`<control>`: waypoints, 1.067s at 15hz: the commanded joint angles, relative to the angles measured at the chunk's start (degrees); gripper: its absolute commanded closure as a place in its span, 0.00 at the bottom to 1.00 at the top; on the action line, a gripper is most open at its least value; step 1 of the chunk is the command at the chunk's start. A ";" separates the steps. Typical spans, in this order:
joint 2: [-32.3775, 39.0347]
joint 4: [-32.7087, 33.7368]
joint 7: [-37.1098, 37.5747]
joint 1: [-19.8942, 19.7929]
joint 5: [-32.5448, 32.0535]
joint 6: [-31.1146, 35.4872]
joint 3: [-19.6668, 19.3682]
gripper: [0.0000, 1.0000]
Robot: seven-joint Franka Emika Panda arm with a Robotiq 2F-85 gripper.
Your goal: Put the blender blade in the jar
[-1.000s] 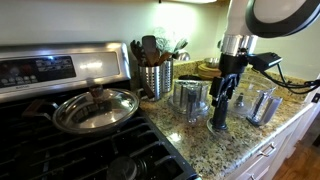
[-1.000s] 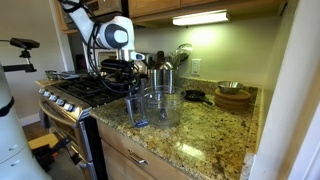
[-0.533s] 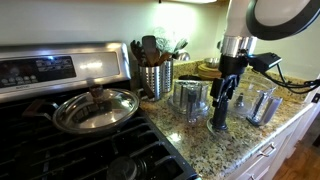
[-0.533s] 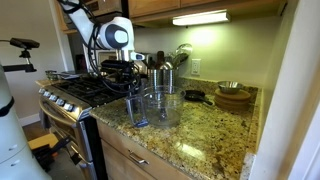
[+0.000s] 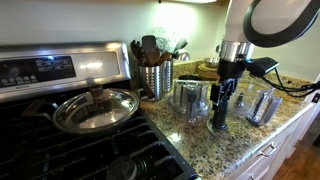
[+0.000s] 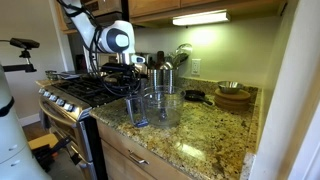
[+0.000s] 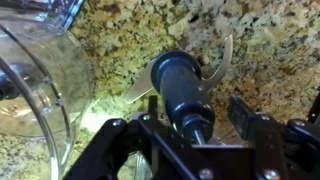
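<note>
The blender blade [image 5: 218, 117] is a dark upright spindle standing on the granite counter. It also shows in an exterior view [image 6: 135, 110]. In the wrist view the blender blade [image 7: 183, 88] shows metal wings at its base. My gripper [image 5: 225, 96] is open, with its fingers on either side of the spindle's narrow top [image 7: 200, 122]. The jar [image 5: 262, 103] is clear plastic and stands beside the blade. It also shows in an exterior view [image 6: 160, 106]. A clear plastic wall [image 7: 35, 90] fills the left of the wrist view.
A silvery ribbed cylinder [image 5: 190, 97] stands on the blade's other side. A steel utensil holder [image 5: 155, 77] stands behind it. A stove with a lidded pan [image 5: 95, 108] is beside the counter. A metal bowl on round wooden boards sits farther along. The counter's front edge [image 6: 150, 150] is near.
The gripper has sunk slightly over the blade's top. The blade and jar have not moved.
</note>
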 commanded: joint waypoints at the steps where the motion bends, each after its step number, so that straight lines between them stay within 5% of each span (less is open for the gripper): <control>1: 0.45 -0.06 2.21 0.15 -2.11 1.72 -0.54 0.58; 5: -0.45 -0.54 3.08 0.15 -3.10 1.86 -0.68 0.79; 16: -8.89 -0.49 0.67 1.09 -0.61 -9.20 0.68 0.79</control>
